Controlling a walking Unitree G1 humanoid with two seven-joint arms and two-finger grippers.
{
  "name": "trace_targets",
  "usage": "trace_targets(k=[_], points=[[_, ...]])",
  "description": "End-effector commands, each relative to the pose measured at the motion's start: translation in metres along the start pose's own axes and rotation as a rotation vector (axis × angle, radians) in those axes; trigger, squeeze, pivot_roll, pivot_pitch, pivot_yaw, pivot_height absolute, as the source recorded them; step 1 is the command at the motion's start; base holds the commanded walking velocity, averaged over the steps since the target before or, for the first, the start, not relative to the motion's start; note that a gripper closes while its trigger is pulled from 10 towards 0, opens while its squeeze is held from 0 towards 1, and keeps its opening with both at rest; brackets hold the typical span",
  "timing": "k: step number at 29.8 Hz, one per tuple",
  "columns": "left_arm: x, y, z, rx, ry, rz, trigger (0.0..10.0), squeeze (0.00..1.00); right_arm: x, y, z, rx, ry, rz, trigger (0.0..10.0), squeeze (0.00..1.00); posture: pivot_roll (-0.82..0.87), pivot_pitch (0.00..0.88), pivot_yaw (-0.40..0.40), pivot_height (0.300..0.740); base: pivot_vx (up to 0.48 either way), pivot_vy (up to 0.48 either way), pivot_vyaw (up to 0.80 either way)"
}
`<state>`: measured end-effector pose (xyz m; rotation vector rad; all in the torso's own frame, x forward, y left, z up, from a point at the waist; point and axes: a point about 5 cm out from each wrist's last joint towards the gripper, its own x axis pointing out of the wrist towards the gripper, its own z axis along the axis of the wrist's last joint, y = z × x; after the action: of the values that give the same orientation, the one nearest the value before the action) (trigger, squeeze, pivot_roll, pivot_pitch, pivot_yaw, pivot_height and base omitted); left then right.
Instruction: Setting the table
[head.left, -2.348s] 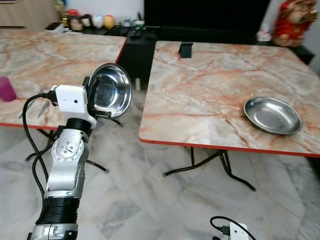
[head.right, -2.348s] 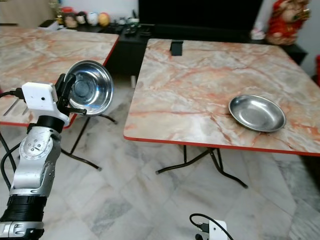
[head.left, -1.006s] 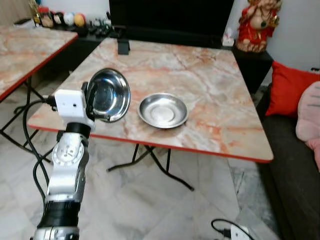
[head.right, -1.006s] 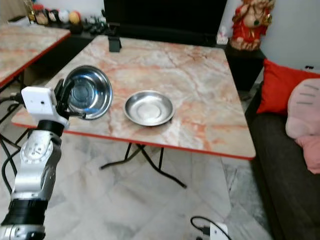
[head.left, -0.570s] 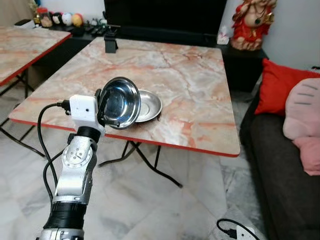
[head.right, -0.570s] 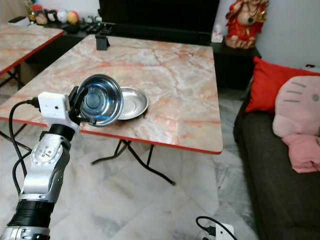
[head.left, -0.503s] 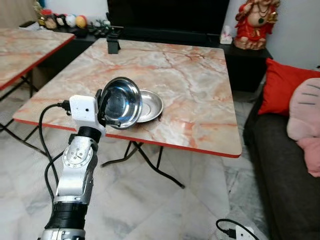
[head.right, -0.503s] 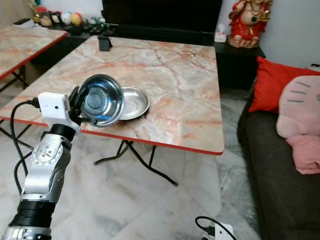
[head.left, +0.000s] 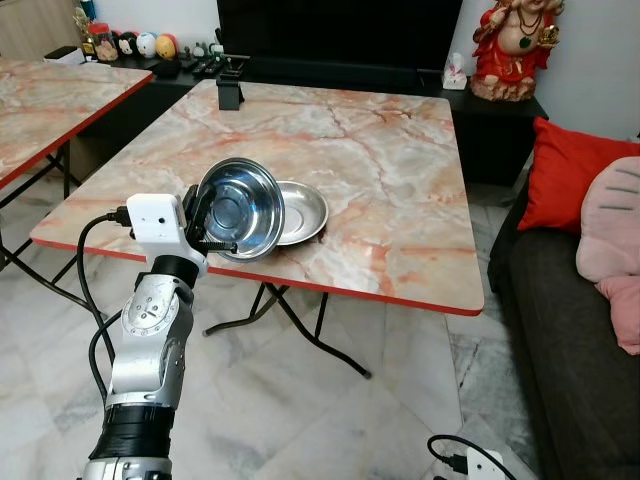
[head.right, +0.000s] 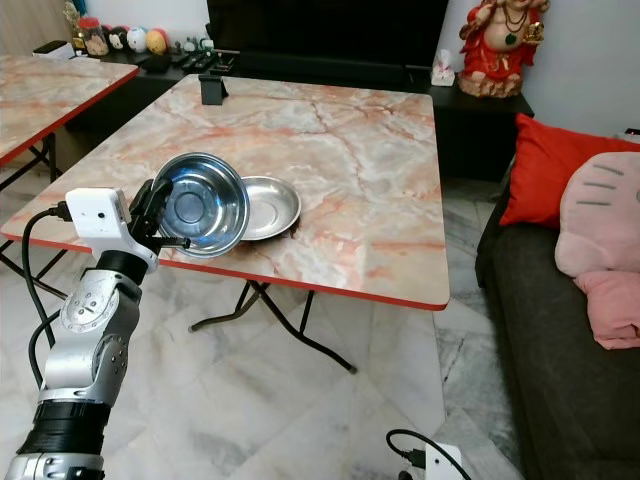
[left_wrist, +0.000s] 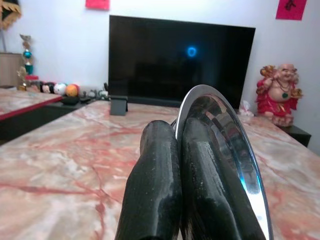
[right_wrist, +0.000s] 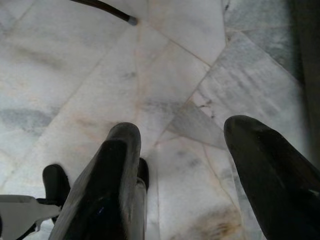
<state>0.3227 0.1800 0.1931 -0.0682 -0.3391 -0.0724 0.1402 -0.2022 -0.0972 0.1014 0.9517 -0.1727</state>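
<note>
Carrying a steel bowl (head.left: 238, 208) to the marble table (head.left: 390, 190); left gripper (head.left: 198, 218) pinches the bowl's rim, fingers (left_wrist: 165, 185) clenched together on it, bowl held tilted on edge with its hollow facing the camera, raised above the table's near edge; a second steel dish (head.left: 298, 212) already sits flat on the table, just behind and beside the held bowl. Step in hand, as I read it: transport and approach, placement not yet done. Next move calls for levelling the wrist so the bowl goes base-down, picking a bare patch of marble apart from the dish, lowering to contact, then releasing; risk is clanging the bowl against the dish if lowered where it is. Right gripper (right_wrist: 182, 165) hangs idle over the floor tiles (right_wrist: 165, 65), fingers spread, holding nothing.
</note>
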Motion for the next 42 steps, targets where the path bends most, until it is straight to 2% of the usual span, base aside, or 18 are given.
trace_targets(k=[1, 8, 23, 42], points=[[0.004, 0.0, 0.009, -0.006, -0.025, -0.005, 10.0, 0.0, 0.0, 0.0, 0.0, -0.004, 0.013, 0.001, 10.0, 0.0, 0.05, 0.0, -0.035, 0.74, 0.285, 0.0, -0.67], [0.005, 0.001, 0.011, -0.014, -0.032, -0.002, 10.0, 0.0, 0.001, -0.001, 0.0, -0.033, 0.022, -0.009, 10.0, 0.0, 0.05, 0.0, -0.034, 0.74, 0.288, 0.0, -0.17], [0.008, -0.001, 0.017, -0.026, -0.051, -0.02, 10.0, 0.0, 0.001, 0.0, 0.002, -0.021, 0.015, -0.006, 10.0, 0.0, 0.05, 0.0, -0.033, 0.74, 0.287, 0.0, 0.0], [0.011, -0.003, 0.019, -0.046, -0.052, -0.023, 10.0, 0.0, 0.001, 0.001, 0.002, -0.019, 0.016, -0.002, 10.0, 0.0, 0.05, 0.0, -0.033, 0.74, 0.025, 0.0, 0.0]])
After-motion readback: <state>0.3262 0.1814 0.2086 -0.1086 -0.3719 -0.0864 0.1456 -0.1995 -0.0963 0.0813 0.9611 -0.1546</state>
